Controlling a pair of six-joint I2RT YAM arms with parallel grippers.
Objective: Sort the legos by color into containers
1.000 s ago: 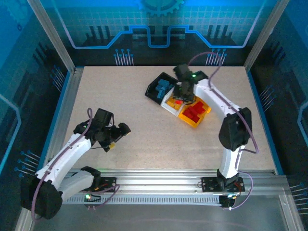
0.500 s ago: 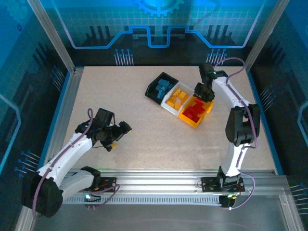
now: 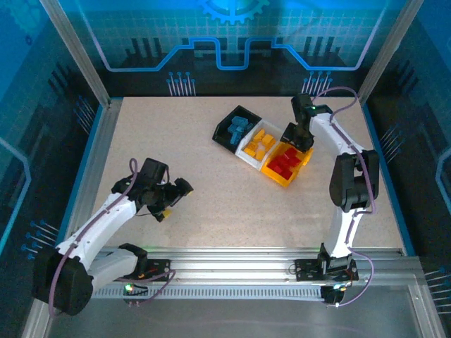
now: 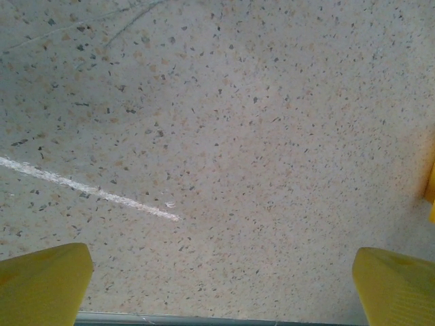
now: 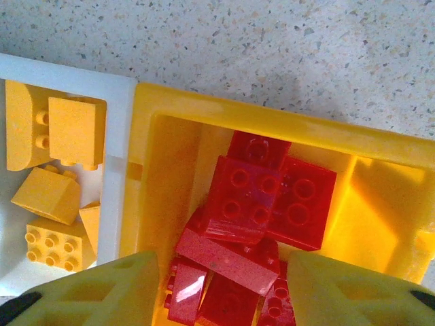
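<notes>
The containers stand in a joined row mid-table. The black bin (image 3: 227,134) holds blue legos (image 3: 238,128). The white bin (image 3: 248,155) holds yellow legos (image 3: 259,143). The yellow bin (image 3: 282,179) holds red legos (image 3: 284,163). My right gripper (image 3: 297,138) hangs over the yellow bin's far end. In the right wrist view it (image 5: 221,272) is open above the piled red legos (image 5: 262,197), which lie loose inside the yellow bin (image 5: 272,122). Beside that is the white bin (image 5: 121,88) with yellow legos (image 5: 75,129). My left gripper (image 3: 176,197) is open over bare table (image 4: 224,272).
The speckled table (image 3: 211,183) is fenced by metal frame posts at its left and right edges. A white scratch line (image 4: 88,190) crosses the tabletop under the left gripper. The right arm's elbow (image 3: 352,183) stands to the right of the bins.
The right arm swung right, from above the white bin to above the yellow bin, and its jaws have parted. The left arm has barely moved.
</notes>
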